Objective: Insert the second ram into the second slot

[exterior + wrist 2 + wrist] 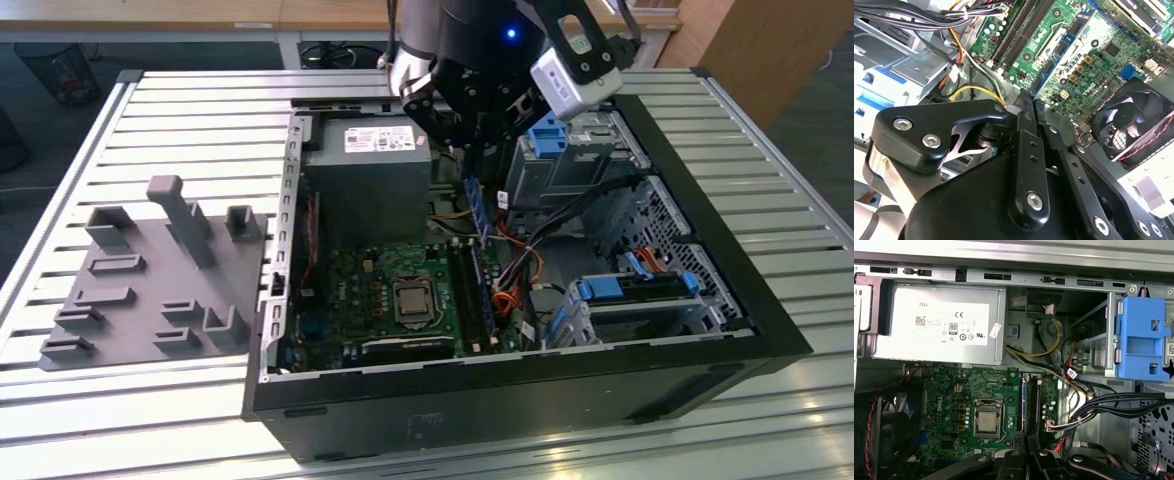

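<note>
- The pincer (1028,103), centre of the second wrist view, is pinched narrow, its tips nearly meeting, apparently on a thin board.
- The second ram (470,198), a blue strip, hangs just under it, upper centre of the exterior view.
- The memory slots (1016,32) sit at the top of the second wrist view, apart from the tips. My call: carried over, not yet seated.
- All inside the open computer case (747,300) on the slatted worktop (200,110).

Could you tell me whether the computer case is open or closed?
Open: the computer case is uncovered on top; the motherboard and power supply lie exposed.
</note>
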You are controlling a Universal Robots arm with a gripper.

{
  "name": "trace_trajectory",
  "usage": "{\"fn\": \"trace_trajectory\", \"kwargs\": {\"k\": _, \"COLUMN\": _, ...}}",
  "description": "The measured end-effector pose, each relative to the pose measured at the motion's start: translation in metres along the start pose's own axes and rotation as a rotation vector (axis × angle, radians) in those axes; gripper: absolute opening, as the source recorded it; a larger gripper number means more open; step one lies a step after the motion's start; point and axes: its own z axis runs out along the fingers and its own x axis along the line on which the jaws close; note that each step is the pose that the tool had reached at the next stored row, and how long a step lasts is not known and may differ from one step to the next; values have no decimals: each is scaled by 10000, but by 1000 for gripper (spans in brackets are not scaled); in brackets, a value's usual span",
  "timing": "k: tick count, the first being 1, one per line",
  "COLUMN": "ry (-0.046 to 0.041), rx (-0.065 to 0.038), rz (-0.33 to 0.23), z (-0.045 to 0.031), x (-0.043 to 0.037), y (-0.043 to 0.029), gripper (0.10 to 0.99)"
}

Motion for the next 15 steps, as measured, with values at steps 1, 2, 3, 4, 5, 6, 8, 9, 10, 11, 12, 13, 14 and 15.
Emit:
{"fn": "trace_trajectory", "kwargs": {"k": 1, "ry": 0, "rx": 0, "rz": 0, "z": 4, "x": 0, "y": 0, "gripper": 137}}
{"fn": "trace_trajectory", "kwargs": {"k": 2, "ry": 0, "rx": 10, "rz": 0, "z": 8, "x": 0, "y": 0, "gripper": 137}}
{"fn": "trace_trajectory", "kwargs": {"k": 3, "ry": 1, "rx": 23, "rz": -1, "z": 13, "x": 0, "y": -1, "gripper": 137}}
{"fn": "trace_trajectory", "kwargs": {"k": 4, "ry": 1, "rx": 27, "rz": -2, "z": 20, "x": 0, "y": -1, "gripper": 137}}
{"fn": "trace_trajectory", "kwargs": {"k": 5, "ry": 1, "rx": 29, "rz": -1, "z": 27, "x": 0, "y": -1, "gripper": 137}}
{"fn": "trace_trajectory", "kwargs": {"k": 6, "ry": 1, "rx": 32, "rz": -1, "z": 34, "x": 1, "y": -2, "gripper": 137}}
{"fn": "trace_trajectory", "kwargs": {"k": 8, "ry": 1, "rx": 36, "rz": -1, "z": 49, "x": 1, "y": -2, "gripper": 137}}
{"fn": "trace_trajectory", "kwargs": {"k": 9, "ry": 1, "rx": 39, "rz": 0, "z": 57, "x": 1, "y": -2, "gripper": 137}}
{"fn": "trace_trajectory", "kwargs": {"k": 10, "ry": 1, "rx": 45, "rz": 2, "z": 64, "x": 1, "y": -3, "gripper": 137}}
{"fn": "trace_trajectory", "kwargs": {"k": 11, "ry": 1, "rx": 52, "rz": 15, "z": 73, "x": 1, "y": -3, "gripper": 137}}
{"fn": "trace_trajectory", "kwargs": {"k": 12, "ry": 0, "rx": 61, "rz": 55, "z": 83, "x": 1, "y": -3, "gripper": 137}}
{"fn": "trace_trajectory", "kwargs": {"k": 13, "ry": -1, "rx": 69, "rz": 113, "z": 92, "x": 1, "y": -3, "gripper": 137}}
{"fn": "trace_trajectory", "kwargs": {"k": 14, "ry": -4, "rx": 84, "rz": 173, "z": 101, "x": 1, "y": -4, "gripper": 137}}
{"fn": "trace_trajectory", "kwargs": {"k": 15, "ry": -5, "rx": 101, "rz": 232, "z": 110, "x": 2, "y": -4, "gripper": 137}}
